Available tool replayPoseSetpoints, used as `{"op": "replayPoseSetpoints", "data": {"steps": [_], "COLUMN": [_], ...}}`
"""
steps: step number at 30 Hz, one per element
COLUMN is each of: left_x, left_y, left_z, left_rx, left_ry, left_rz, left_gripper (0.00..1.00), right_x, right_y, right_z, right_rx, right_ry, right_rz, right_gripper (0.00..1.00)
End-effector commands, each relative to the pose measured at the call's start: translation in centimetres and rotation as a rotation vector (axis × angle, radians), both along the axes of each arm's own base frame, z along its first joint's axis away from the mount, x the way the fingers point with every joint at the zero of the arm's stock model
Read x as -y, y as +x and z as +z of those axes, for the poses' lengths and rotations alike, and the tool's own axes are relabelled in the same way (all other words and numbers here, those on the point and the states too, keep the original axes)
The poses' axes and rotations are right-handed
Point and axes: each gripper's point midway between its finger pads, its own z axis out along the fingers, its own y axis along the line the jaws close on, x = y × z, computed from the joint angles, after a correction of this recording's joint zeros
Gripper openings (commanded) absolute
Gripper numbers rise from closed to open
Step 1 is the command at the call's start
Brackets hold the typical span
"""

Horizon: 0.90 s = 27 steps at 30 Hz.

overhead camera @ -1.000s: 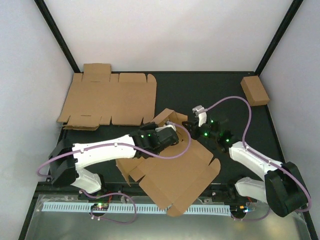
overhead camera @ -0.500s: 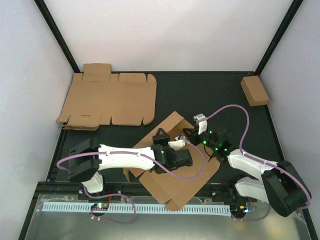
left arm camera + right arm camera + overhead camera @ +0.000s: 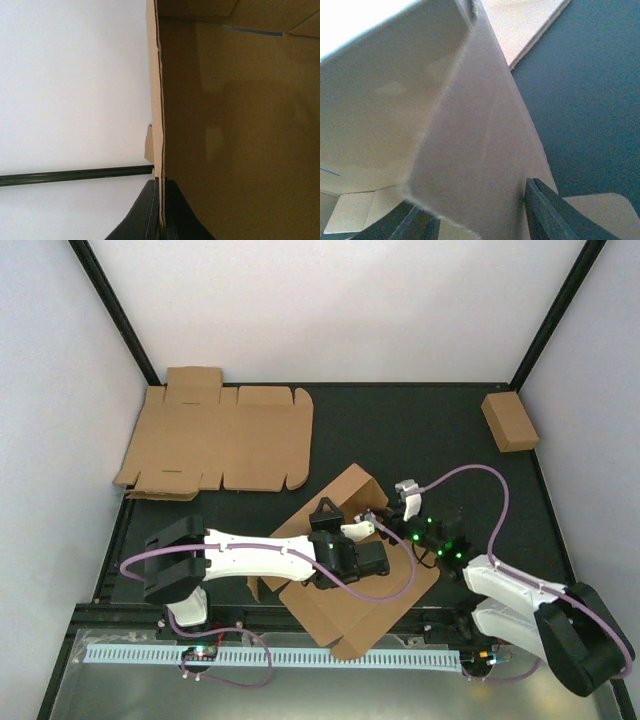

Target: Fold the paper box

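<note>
The right gripper [image 3: 480, 216] has just let go. A second ago it was pinched tight on the box, and now its fingers [image 3: 547, 210] stand well apart on either side of a cardboard flap without clamping it. Its arm has also eased a little toward the near right. The left gripper [image 3: 160, 212] has not changed its hold: its fingers are closed hard on the thin edge of an upright cardboard wall, which runs straight up the middle of its wrist view.

The paper box [image 3: 350, 605] lies at the near centre of the bench [image 3: 430, 430], between the two arms and turned at an angle, with its near corner reaching the near edge. Over the same second the left arm has stretched further right across it. The sheet, which had been sprawled wider with a flap out to the right, has drawn in, and one panel [image 3: 340, 495] now stands raised on the far side.

This looks like a hand-over, with the left arm alone keeping the wall up and the right arm free to take another flap. The fold is only partly done, since most of the blank is flat. If the left pinch slips, the wall will probably drop back.

A second flat cardboard blank [image 3: 220, 440] lies at the far left and a small closed box [image 3: 510, 422] at the far right, both well apart from the work.
</note>
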Motion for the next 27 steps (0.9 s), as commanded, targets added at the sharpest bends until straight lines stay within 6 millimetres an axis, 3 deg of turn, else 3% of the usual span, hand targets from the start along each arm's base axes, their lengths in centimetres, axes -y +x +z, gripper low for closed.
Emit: {"op": "replayPoseSetpoints", "data": {"steps": [1,10,17,19,21,27], "left_x": [1.0,0.9,0.7,0.7,0.7,0.7], "left_y": [-0.5,-0.6,-0.6,-0.7,-0.7,-0.7], "left_z": [-1.0,-1.4,-1.3,-1.2,-1.2,-1.3], "left_rx": [-0.067,-0.079,-0.081,-0.079,-0.079,-0.085], "left_ry": [-0.029,-0.028,-0.044,-0.048,-0.048,-0.052], "left_rz": [-0.028,-0.033,-0.036,-0.036,-0.036,-0.041], "left_gripper": [0.02,0.01,0.02,0.02,0.02,0.02], "right_x": [-0.1,1.8,6.2,7.7,8.6,5.5], "right_y": [-0.7,-1.2,-0.2,0.4,1.0,1.6], "right_z": [1.6,4.9,7.0,6.9,6.1,3.9], "right_rx": [0.040,0.126,0.182,0.163,0.119,0.015], "right_ry": [0.022,0.045,0.033,0.027,-0.011,-0.085], "right_rz": [0.026,-0.054,-0.312,-0.410,-0.471,-0.326], "right_gripper": [0.51,0.65,0.71,0.67,0.57,0.30]}}
